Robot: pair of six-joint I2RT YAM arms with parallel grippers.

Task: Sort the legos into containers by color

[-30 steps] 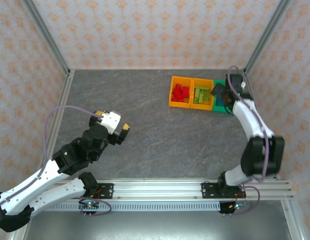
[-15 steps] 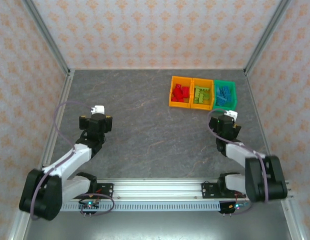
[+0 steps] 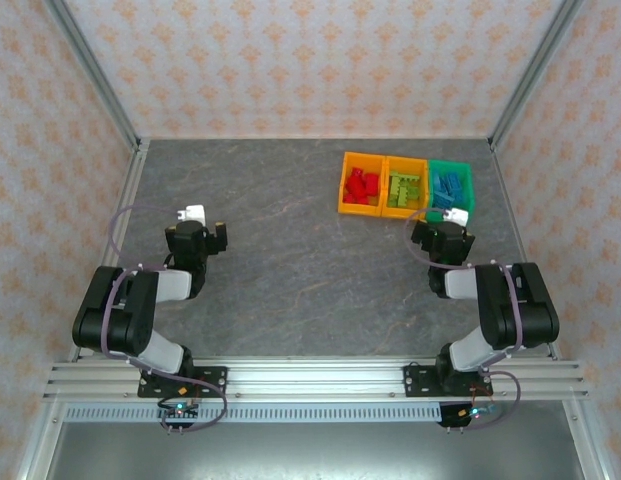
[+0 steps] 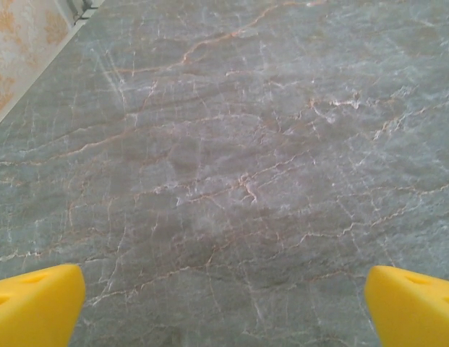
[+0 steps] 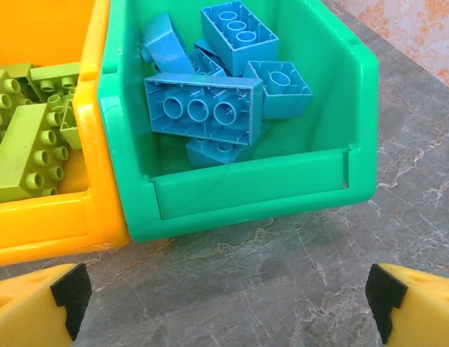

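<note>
The containers stand in a row at the far right. The left orange bin (image 3: 343,190) holds red legos (image 3: 361,185). The middle orange bin (image 3: 387,190) (image 5: 50,224) holds lime green legos (image 3: 404,188) (image 5: 25,152). The green bin (image 3: 468,185) (image 5: 246,189) holds light blue legos (image 3: 448,187) (image 5: 202,108). My right gripper (image 3: 442,232) (image 5: 224,303) hangs open just in front of the green bin, with nothing between its fingers. On the left of the table my left gripper (image 3: 196,236) (image 4: 224,311) is open over bare tabletop.
The grey marble tabletop (image 3: 290,250) is bounded by patterned walls and metal corner posts (image 3: 90,70). Both arms are folded back close to their bases near the front rail (image 3: 310,375).
The right gripper has pulled back from over the green bin to just in front of it. Both arms have folded in toward their bases, and the left gripper has swung back to the left.
</note>
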